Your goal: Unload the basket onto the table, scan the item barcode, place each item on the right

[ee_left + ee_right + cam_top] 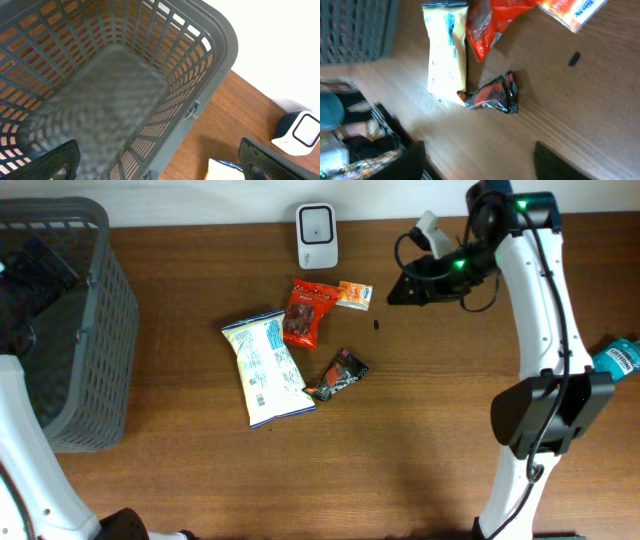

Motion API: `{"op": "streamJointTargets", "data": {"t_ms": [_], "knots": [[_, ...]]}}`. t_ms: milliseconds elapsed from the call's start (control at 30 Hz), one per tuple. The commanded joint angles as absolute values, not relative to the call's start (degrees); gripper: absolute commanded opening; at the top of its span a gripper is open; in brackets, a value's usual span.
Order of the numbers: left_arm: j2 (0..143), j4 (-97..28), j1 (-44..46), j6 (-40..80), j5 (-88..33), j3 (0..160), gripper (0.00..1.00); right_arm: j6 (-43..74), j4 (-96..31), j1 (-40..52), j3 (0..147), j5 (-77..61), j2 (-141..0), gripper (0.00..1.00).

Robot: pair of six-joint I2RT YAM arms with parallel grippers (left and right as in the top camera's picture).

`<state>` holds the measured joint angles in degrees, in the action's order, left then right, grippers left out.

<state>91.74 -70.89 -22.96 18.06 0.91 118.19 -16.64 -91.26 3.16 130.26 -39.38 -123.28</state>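
Several snack packets lie mid-table: a yellow bag [268,368] [445,50], a red bag [305,312] [490,22], an orange packet [354,295] [572,10] and a dark red-and-black packet [338,374] [492,95]. The white barcode scanner [317,235] [297,132] stands at the table's back edge. My right gripper [398,293] [480,165] hovers right of the orange packet, open, with only bare wood between its fingers. My left gripper [160,165] hangs over the grey basket [95,330] [210,75], open and empty.
A small dark speck [377,324] [574,58] lies on the wood near the right gripper. A teal item [622,356] sits at the right edge. In the right wrist view a bin of mixed goods [350,140] shows at the lower left.
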Motion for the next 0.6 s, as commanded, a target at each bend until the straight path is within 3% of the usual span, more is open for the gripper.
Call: {"op": "streamJointTargets", "data": {"t_ms": [0, 100, 200, 300, 400, 500, 567], "knots": [[91.88, -70.78, -23.16, 18.63, 1.1, 118.89, 0.99, -17.1, -89.65, 7.55, 130.28, -38.7, -123.17, 0.81], [91.88, -70.78, -23.16, 18.63, 1.1, 118.89, 0.99, -14.11, -84.33, 11.42, 129.99, -37.63, -123.37, 0.8], [91.88, -70.78, -23.16, 18.63, 1.1, 118.89, 0.99, 3.2, -74.65, 15.68, 128.09, -26.22, -123.98, 0.82], [91.88, -70.78, -23.16, 18.63, 1.1, 118.89, 0.99, 11.09, -67.35, 21.65, 125.4, -22.94, -126.34, 0.83], [91.88, -70.78, -23.16, 18.63, 1.1, 118.89, 0.99, 12.58, -67.24, 25.04, 124.64, -17.47, -127.68, 0.87], [91.88, -70.78, -23.16, 18.63, 1.1, 118.89, 0.99, 12.58, -66.87, 27.11, 124.66, -17.34, -127.7, 0.99], [91.88, -70.78, -23.16, 18.63, 1.1, 118.89, 0.99, 12.58, -66.81, 27.53, 124.66, -17.52, -127.7, 0.99]]}}
